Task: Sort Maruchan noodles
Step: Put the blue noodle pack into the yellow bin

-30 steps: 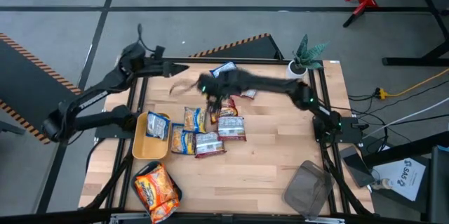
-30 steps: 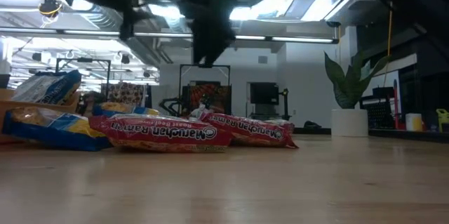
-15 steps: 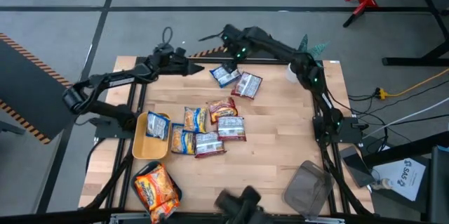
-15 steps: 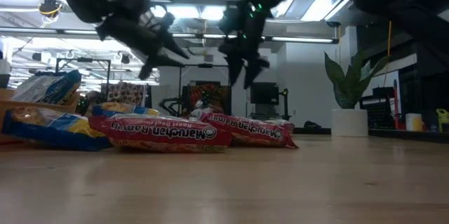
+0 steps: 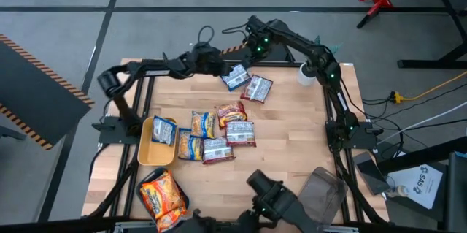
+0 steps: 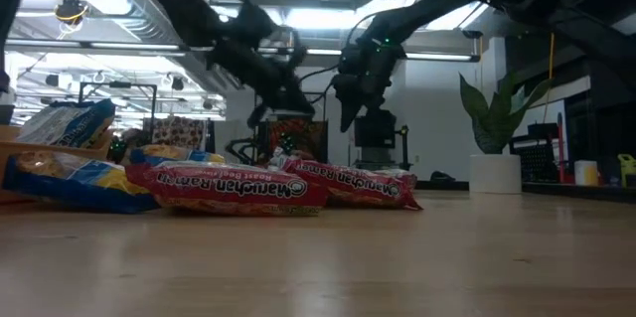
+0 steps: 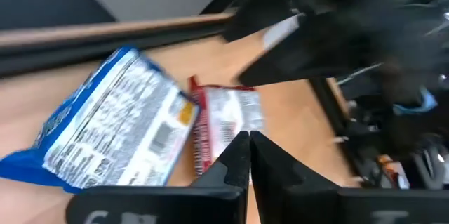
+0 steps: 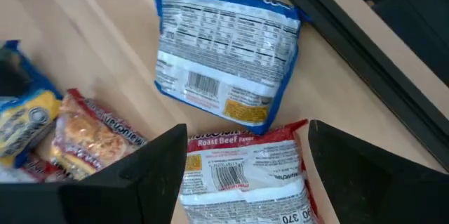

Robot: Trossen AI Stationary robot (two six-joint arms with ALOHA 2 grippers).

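Sorting is judged partly done: one blue packet (image 5: 163,130) lies in the yellow tray (image 5: 146,153) at left, orange packets (image 5: 160,193) in the lower-left tray. Loose packets (image 5: 219,134) remain at centre, with two more (image 5: 246,83) at upper centre. The left gripper (image 5: 221,66) is closed and empty; the right gripper (image 5: 252,45) is held open and empty.

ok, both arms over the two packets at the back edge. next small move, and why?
Probably lower the right gripper onto the red-brown packet. Its fingers are open and straddle that packet in its wrist view. The left gripper is shut and holds nothing beside the blue packet, so it would need to reopen first.
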